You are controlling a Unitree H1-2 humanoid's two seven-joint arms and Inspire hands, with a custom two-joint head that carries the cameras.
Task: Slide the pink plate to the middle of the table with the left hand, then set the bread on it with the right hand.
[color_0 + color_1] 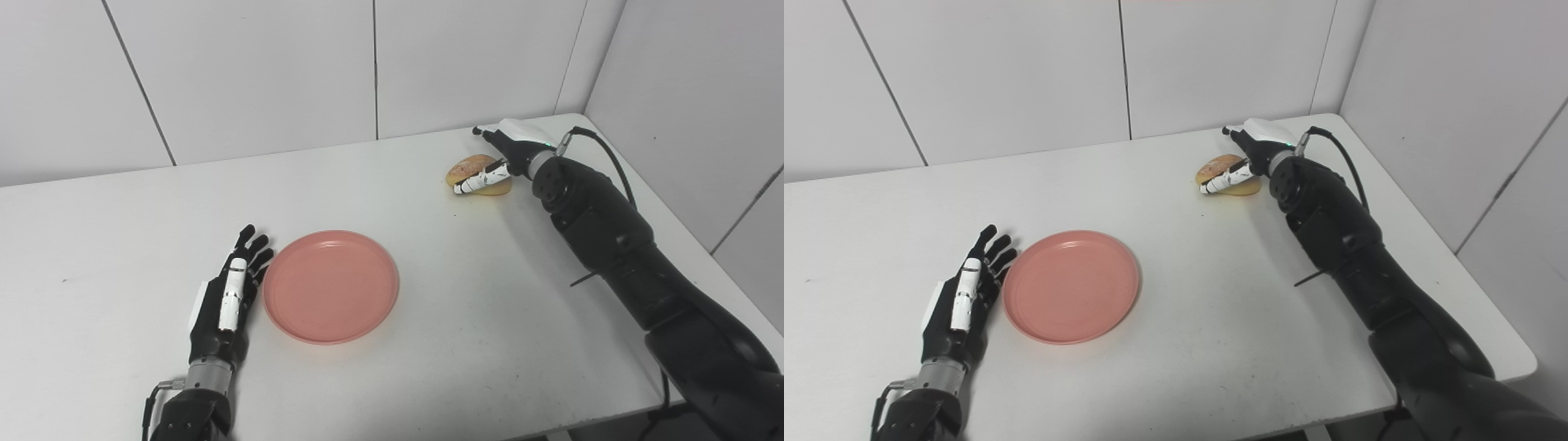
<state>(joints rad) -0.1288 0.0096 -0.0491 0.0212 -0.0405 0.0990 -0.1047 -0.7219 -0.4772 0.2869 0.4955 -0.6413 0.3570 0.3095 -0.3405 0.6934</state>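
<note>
The pink plate (331, 285) lies flat near the middle of the white table (429, 343), with nothing on it. My left hand (228, 294) rests open just left of the plate, its fingers stretched out along the rim. The bread (474, 169), a round browned bun, sits on the table at the back right. My right hand (499, 153) straddles it, open: the thumb lies across the bun's near side and the fingers (484, 132) stick out apart behind it. The hand hides the bun's right part.
The table stands in a corner, with white walls close behind it and to its right. Its right edge (692, 245) runs beside my right arm, and the front edge (551, 425) shows at the bottom right.
</note>
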